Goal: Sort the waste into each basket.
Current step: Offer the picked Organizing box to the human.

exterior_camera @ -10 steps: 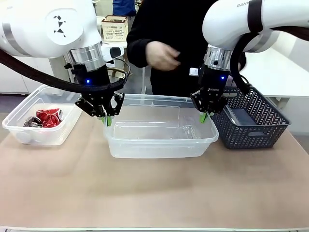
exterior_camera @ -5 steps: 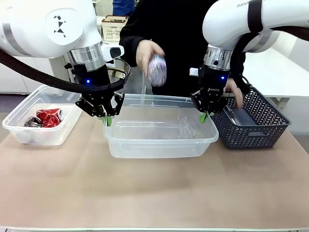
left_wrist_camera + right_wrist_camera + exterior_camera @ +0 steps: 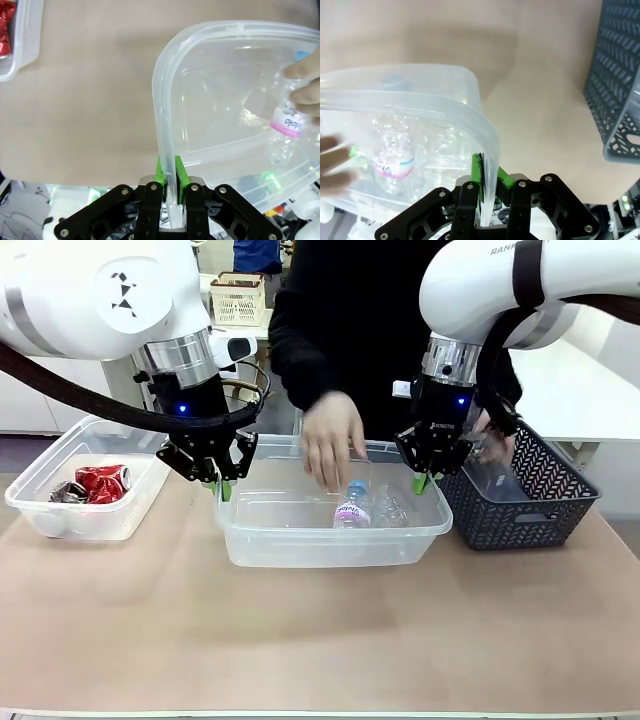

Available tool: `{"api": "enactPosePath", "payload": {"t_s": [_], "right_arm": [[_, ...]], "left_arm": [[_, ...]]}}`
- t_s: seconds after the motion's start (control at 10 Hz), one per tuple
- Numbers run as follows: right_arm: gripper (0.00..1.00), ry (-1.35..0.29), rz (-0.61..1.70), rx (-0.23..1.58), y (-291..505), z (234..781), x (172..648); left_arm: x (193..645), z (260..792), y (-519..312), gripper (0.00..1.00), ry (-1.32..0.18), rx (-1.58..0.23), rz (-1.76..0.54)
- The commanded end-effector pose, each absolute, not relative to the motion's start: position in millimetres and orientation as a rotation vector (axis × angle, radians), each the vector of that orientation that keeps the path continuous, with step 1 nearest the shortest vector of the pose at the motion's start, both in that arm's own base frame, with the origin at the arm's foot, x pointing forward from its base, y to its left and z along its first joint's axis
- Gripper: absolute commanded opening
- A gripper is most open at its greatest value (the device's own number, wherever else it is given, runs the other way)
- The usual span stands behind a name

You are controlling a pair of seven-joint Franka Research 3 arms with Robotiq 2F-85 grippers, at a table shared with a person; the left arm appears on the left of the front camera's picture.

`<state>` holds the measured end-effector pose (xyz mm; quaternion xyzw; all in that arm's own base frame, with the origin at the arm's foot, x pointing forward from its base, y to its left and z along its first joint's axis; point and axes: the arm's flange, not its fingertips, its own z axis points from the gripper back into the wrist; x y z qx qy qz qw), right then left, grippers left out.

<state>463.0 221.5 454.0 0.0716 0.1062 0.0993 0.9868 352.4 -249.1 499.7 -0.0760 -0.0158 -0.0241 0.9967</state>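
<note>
Clear plastic tub (image 3: 330, 535) sat mid-table, both arms pinning it: left gripper (image 3: 222, 487) clenched on the rim at the tub's left end, right gripper (image 3: 421, 483) clenched on the rim at the right end. Left wrist view showed the rim sandwiched between the green pads (image 3: 159, 172), and the right wrist view showed the same, pads (image 3: 477, 176) nipped on the rolled edge. Person's hand (image 3: 332, 448) was reaching down into that tub and setting in a clear bottle (image 3: 352, 506) with a pink label; at least one more clear bottle appeared to lie beside it, hard to count through the plastic. Second clear tub (image 3: 88, 515) stood at the robot's left, apart from the first, with dented red-and-silver cans (image 3: 100, 483) inside. Dark lattice basket (image 3: 525, 502) stood just beside the middle tub at the right, the person's other hand (image 3: 487, 435) at its rim behind the right arm. Judgement: the step was steadying the bottle tub while the person loaded it. To do it well, both grips should hold level and firm with no pull apart, since the thin wall would flex and could pop out of the pads; arms should stay put so the hand had free room over the opening, and neither grip should let go until the hand cleared.
</note>
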Motion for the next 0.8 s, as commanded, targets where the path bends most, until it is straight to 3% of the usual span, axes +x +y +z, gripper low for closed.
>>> {"api": "enactPosePath", "payload": {"t_s": [0.0,0.7], "right_arm": [[0.05,0.203,0.208,0.147,226.0,457.7,459.4],[0.05,0.203,0.208,0.147,226.0,457.7,459.4]], "left_arm": [[348.0,499.3,-254.9,0.08,-0.035,-0.177,-0.047],[348.0,499.3,-254.9,0.08,-0.035,-0.177,-0.047]]}}
